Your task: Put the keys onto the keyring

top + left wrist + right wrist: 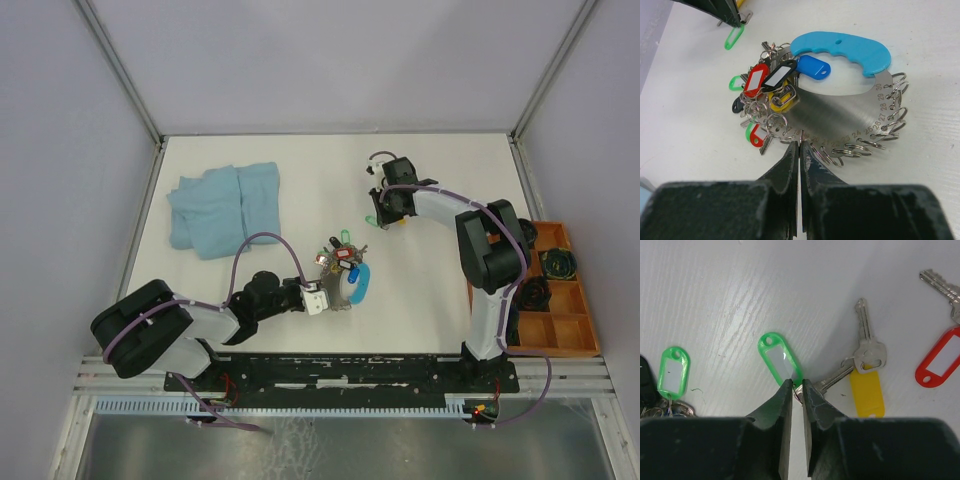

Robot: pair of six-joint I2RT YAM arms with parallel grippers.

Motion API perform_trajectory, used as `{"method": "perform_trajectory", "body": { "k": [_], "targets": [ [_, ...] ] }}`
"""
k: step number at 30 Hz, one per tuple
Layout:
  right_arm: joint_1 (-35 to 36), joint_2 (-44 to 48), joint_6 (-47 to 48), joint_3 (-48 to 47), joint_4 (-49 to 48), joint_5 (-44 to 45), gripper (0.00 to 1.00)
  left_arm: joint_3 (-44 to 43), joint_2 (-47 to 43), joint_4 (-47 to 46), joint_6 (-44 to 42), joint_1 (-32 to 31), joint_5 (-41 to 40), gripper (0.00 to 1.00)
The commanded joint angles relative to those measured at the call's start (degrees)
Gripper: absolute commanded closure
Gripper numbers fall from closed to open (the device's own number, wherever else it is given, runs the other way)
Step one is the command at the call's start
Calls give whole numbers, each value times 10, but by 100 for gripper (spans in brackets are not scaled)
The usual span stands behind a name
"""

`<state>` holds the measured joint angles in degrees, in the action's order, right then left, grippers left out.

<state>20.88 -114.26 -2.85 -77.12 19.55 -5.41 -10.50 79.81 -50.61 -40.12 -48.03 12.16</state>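
Note:
The keyring (840, 112) is a half-round steel plate with numbered split rings and a blue plastic handle (845, 47); several tagged keys (765, 92) hang bunched at its back end. My left gripper (799, 145) is shut on the plate's near edge, seen from above at the table's middle (335, 295). Further back, my right gripper (797, 385) has its jaws pinched on the metal head and ring of a key with a green tag (780, 360). Loose beside it lie a key with a yellow tag (867, 392) and a key with a red tag (939, 357).
A crumpled blue cloth (225, 205) lies at the back left of the white table (440, 160). An orange compartment tray (560, 330) with black parts stands off the right edge. Frame posts rise at the back corners.

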Motion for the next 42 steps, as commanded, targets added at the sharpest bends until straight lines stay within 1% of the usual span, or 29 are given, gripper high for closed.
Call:
{"method": "perform_trajectory", "body": {
  "k": [1, 4, 8, 14, 18, 21, 24, 29, 36, 39, 42],
  "targets": [
    [-2, 4, -6, -18, 9, -2, 82, -11, -10, -18, -1, -3, 7, 97],
    [-1, 15, -5, -12, 19, 3, 91, -12, -10, -18, -2, -3, 11, 97],
    [0, 48, -7, -1, 52, 6, 99, -11, -11, -18, -3, -3, 16, 97],
    [10, 121, -19, 16, 172, 25, 99, -11, -13, -18, -4, -3, 22, 97],
    [21, 154, -28, 24, 271, 40, 99, -11, -14, -18, -6, -3, 28, 97],
    [33, 159, -20, 23, 336, 76, 99, -11, -13, -18, -6, -3, 30, 97],
    [42, 142, -11, 17, 383, 98, 98, -11, -13, -18, -6, -3, 31, 97],
    [57, 95, 1, 2, 397, 83, 97, -12, -10, -18, -7, -3, 33, 97],
    [68, 18, 14, -50, 393, 82, 94, -11, -10, -18, -7, -3, 33, 97],
    [70, 2, 12, -66, 382, 86, 91, -11, -10, -19, -7, -3, 33, 97],
    [72, -1, 11, -73, 369, 93, 82, -11, -10, -18, -7, -3, 34, 97]
  ]
}}
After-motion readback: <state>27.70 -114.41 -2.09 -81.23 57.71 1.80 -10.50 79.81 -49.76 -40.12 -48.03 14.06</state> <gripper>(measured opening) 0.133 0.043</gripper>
